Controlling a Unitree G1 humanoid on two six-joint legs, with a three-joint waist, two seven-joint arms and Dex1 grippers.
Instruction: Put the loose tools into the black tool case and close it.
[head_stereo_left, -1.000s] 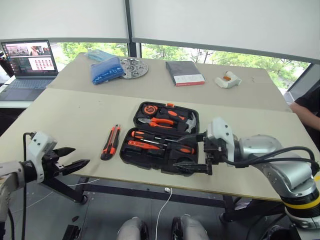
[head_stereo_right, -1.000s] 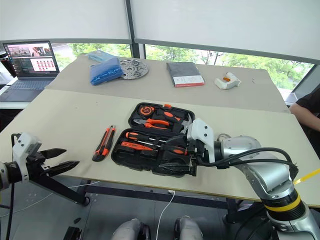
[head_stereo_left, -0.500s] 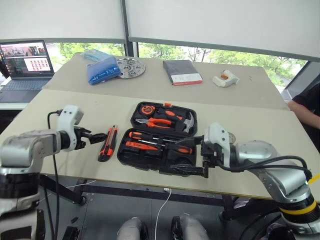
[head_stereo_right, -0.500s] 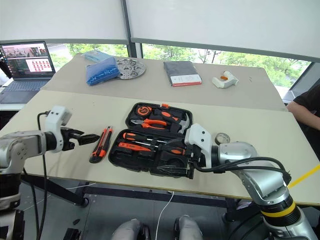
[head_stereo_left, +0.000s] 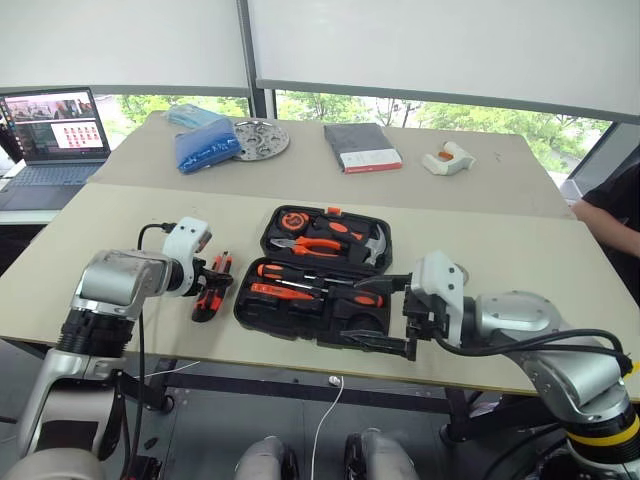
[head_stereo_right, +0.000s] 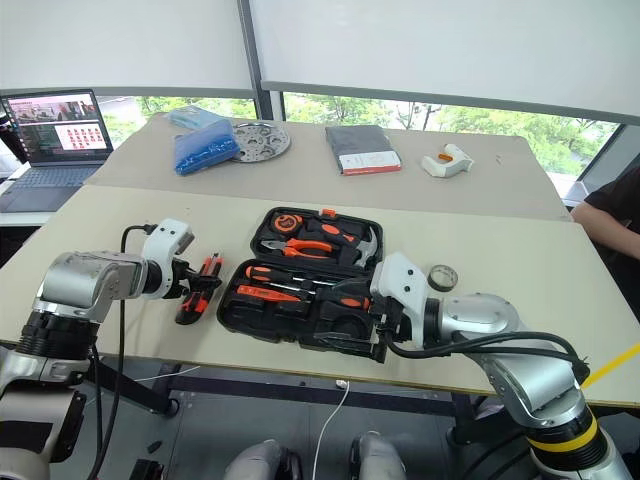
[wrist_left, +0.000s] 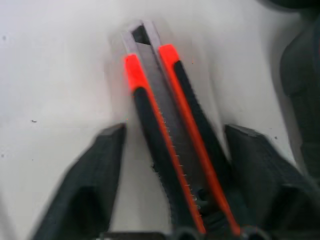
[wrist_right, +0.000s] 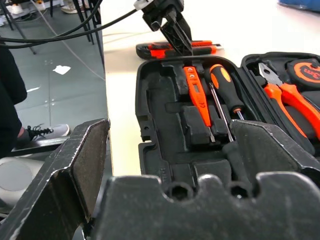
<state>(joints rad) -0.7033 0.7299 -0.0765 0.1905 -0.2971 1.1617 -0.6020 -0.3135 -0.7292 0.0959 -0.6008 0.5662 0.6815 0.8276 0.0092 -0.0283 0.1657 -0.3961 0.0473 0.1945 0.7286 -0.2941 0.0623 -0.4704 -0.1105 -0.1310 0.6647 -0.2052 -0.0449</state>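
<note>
The black tool case (head_stereo_left: 300, 318) lies open on the near table, with two screwdrivers (head_stereo_left: 300, 273) in its front half. Pliers, a hammer and a tape measure fill its rear half. The orange-black utility knife (head_stereo_left: 208, 293) lies on the table just left of the case. My left gripper (head_stereo_left: 214, 277) is down over it, and the knife (wrist_left: 170, 145) runs between the two fingers (wrist_left: 95, 185) with a gap on one side. My right gripper (head_stereo_left: 390, 315) stands wide open at the case's front right corner, holding nothing. A small grey tape roll (head_stereo_right: 441, 277) sits behind my right arm.
On the far table are a blue bag (head_stereo_left: 205, 145), a round metal disc (head_stereo_left: 258, 138), a dark flat book (head_stereo_left: 362, 147) and a white-orange object (head_stereo_left: 448, 158). A person's arm (head_stereo_left: 610, 215) shows at the right edge. The table's front edge runs just below the case.
My left arm has swung in from beyond the table's front left onto the utility knife, and its fingers have narrowed around it. The right arm has moved slightly.
</note>
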